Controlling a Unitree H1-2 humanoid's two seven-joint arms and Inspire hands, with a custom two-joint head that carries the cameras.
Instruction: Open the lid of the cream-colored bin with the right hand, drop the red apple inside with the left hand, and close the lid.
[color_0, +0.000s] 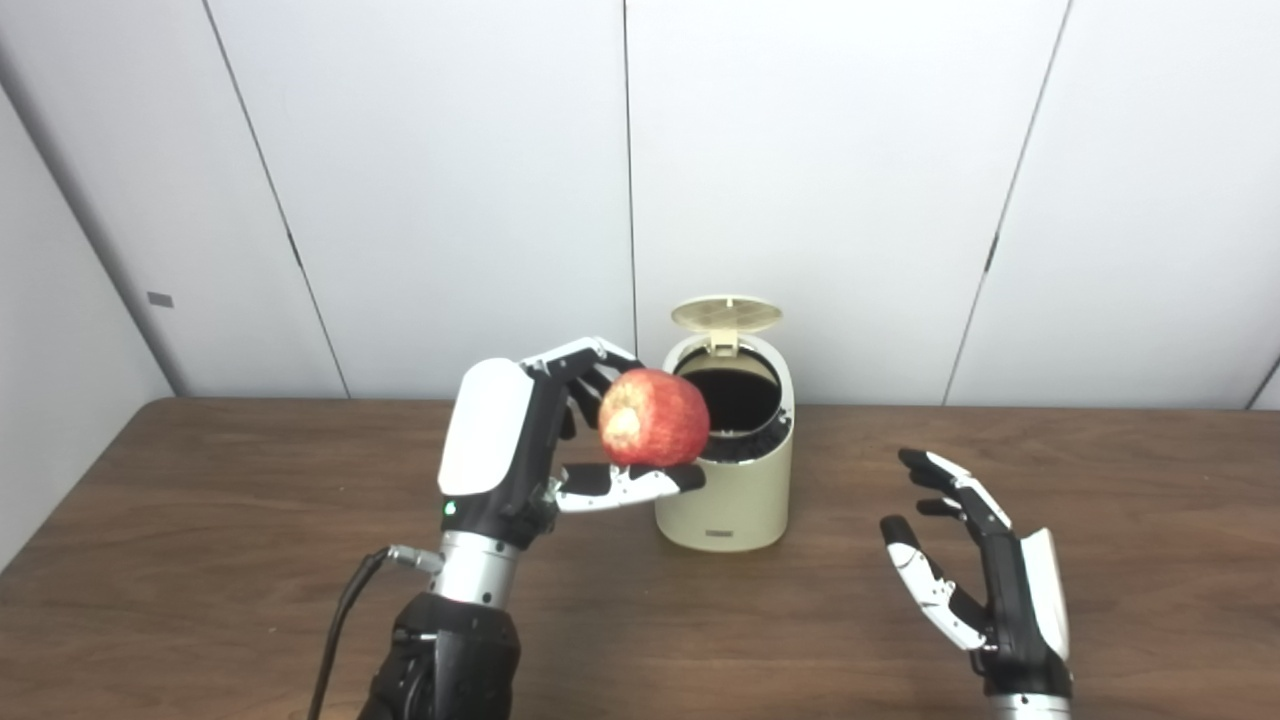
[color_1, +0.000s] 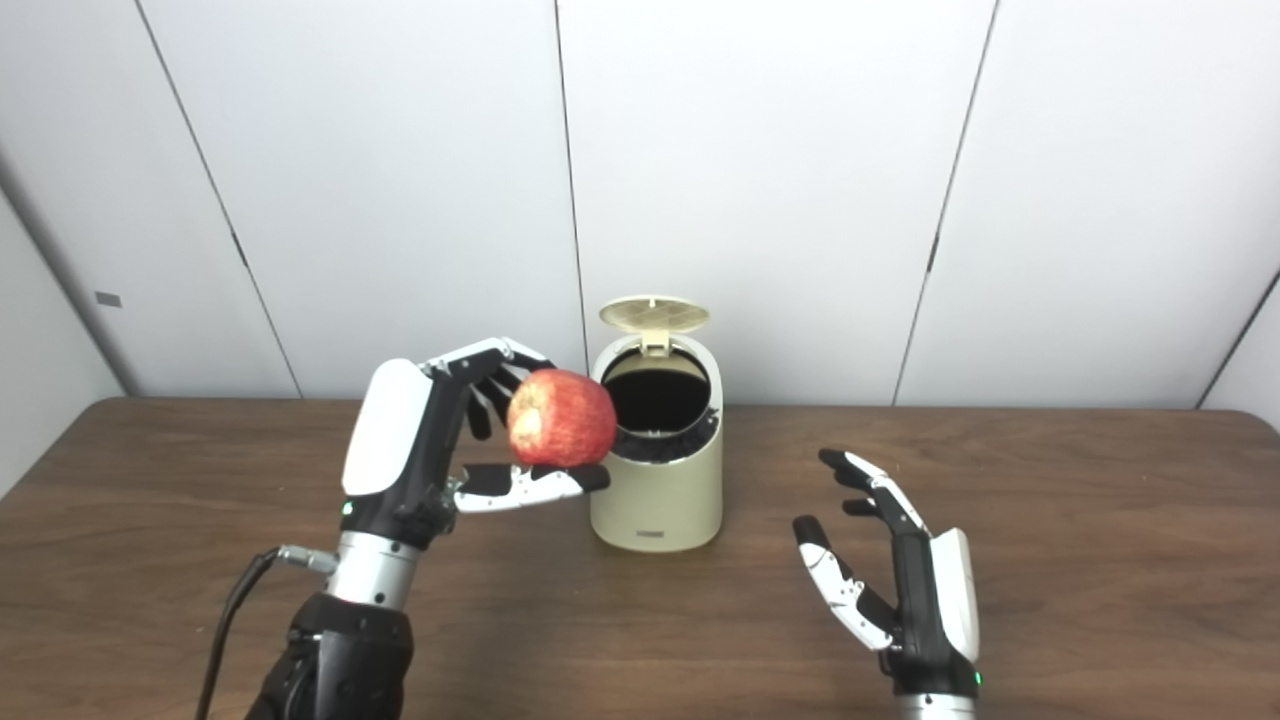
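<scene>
The cream-colored bin (color_0: 725, 500) stands on the table's middle, its round lid (color_0: 726, 313) flipped up at the back so the dark inside shows. My left hand (color_0: 520, 440) is raised just left of the bin's mouth and is shut on the red apple (color_0: 653, 418), which rests on the thumb with the fingers curled behind it. The apple overlaps the bin's left rim in both views. My right hand (color_0: 975, 565) hovers low over the table to the right of the bin, open, fingers spread, holding nothing.
The brown wooden table (color_0: 250, 560) runs the full width of the view. White wall panels (color_0: 440, 180) stand right behind its far edge. A black cable (color_0: 335, 630) hangs from my left wrist.
</scene>
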